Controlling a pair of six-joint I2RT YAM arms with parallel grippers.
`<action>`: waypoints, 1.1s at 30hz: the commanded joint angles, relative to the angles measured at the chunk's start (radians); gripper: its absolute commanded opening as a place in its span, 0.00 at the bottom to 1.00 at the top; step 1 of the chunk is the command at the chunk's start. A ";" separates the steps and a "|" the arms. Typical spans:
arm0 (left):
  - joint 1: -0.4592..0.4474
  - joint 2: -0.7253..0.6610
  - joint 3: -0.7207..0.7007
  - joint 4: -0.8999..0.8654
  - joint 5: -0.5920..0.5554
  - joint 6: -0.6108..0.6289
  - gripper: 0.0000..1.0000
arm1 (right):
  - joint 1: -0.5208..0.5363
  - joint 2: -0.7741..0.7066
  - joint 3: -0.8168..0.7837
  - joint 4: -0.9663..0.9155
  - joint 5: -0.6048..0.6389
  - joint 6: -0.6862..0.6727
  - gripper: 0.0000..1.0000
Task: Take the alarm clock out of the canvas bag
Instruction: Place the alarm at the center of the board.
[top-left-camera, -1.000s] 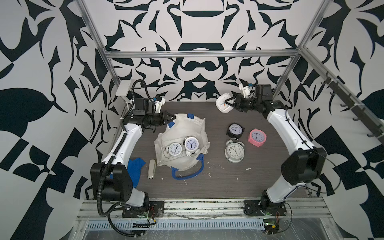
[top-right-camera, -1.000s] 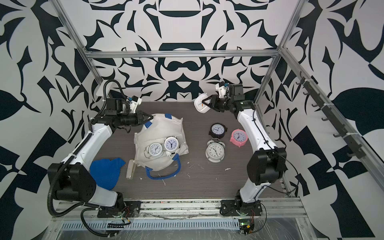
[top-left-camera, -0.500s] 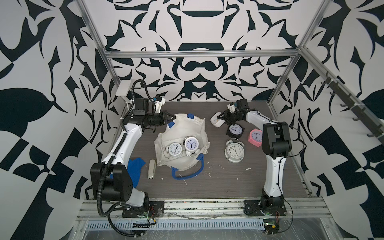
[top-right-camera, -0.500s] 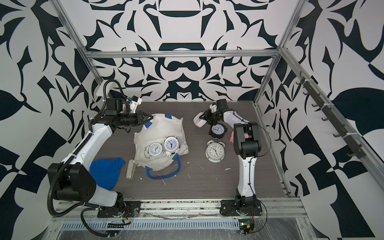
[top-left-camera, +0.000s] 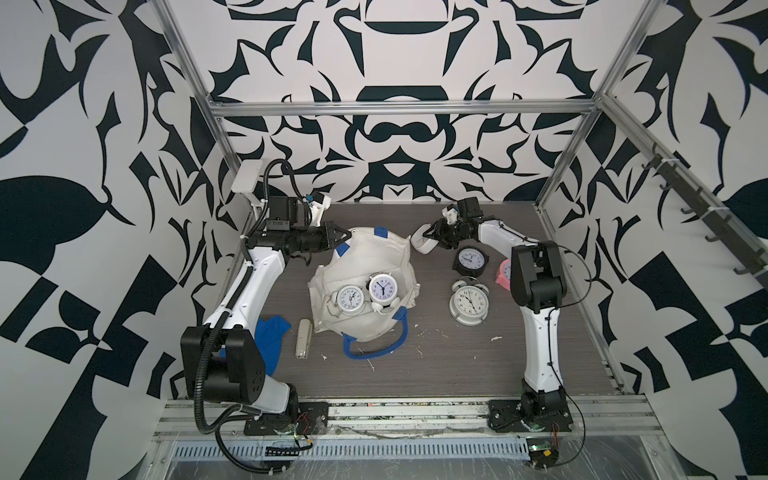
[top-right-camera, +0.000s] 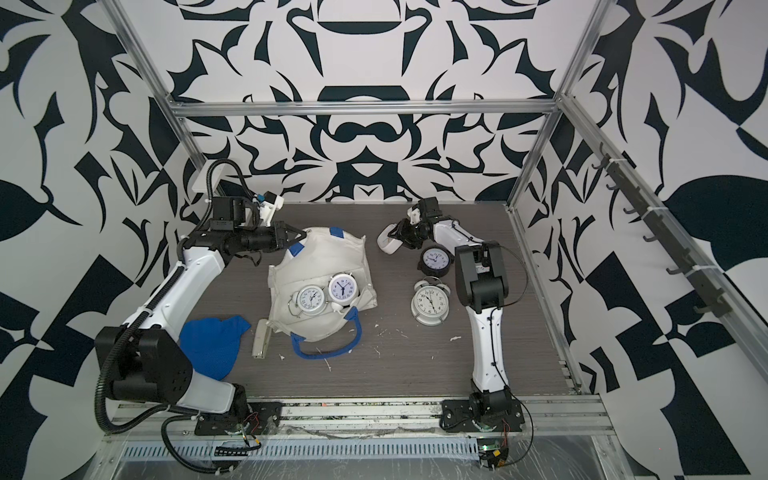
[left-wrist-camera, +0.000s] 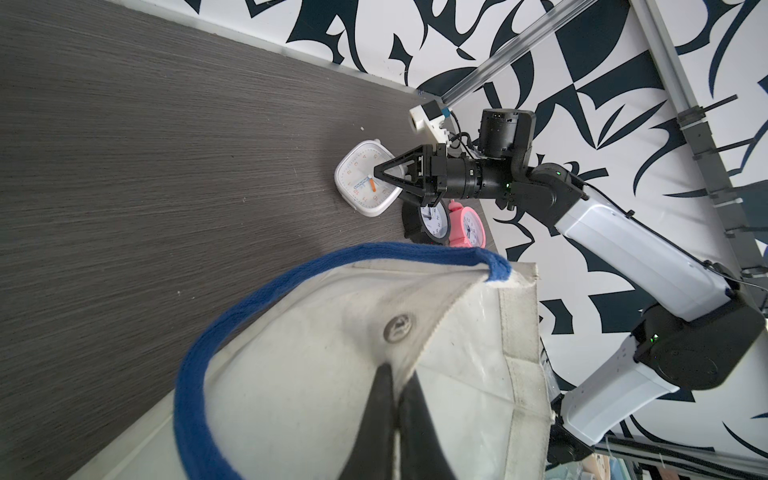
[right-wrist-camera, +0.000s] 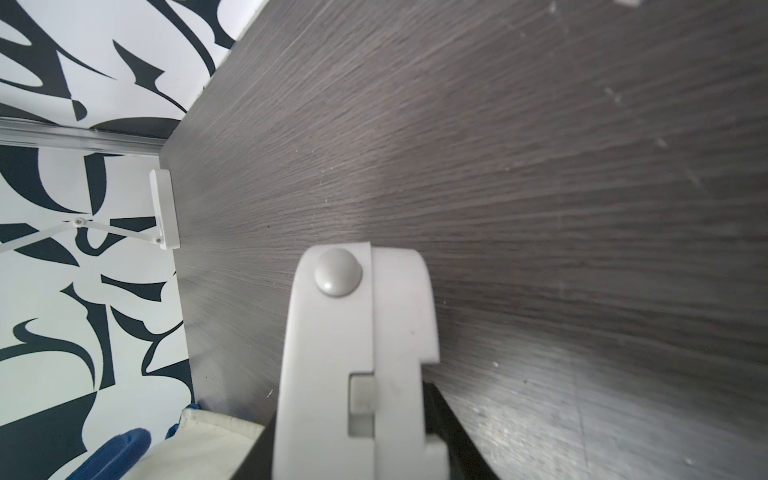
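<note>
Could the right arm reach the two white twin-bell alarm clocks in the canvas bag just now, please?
Probably not at once: the right gripper holds a white square alarm clock. The twin-bell clocks lie uncovered in the off-white canvas bag, whose rim the left gripper pinches.

We take this for a robotics lab cell: aluminium frame (top-left-camera: 399, 109) boxing a grey desk (top-left-camera: 449, 365), black-and-white patterned walls (top-left-camera: 83, 124), left arm (top-left-camera: 245, 291) and right arm (top-left-camera: 540, 345) bolted to a slotted rail (top-left-camera: 415, 409).
</note>
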 joint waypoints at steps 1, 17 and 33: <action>0.006 -0.001 0.045 -0.025 0.017 0.015 0.00 | 0.000 -0.015 0.038 -0.006 0.014 -0.009 0.49; 0.006 -0.016 0.063 -0.045 0.031 0.011 0.00 | -0.011 -0.032 0.035 -0.044 0.021 -0.058 0.65; 0.006 -0.040 0.051 -0.035 0.014 0.011 0.00 | -0.041 -0.058 0.012 -0.100 0.077 -0.085 0.66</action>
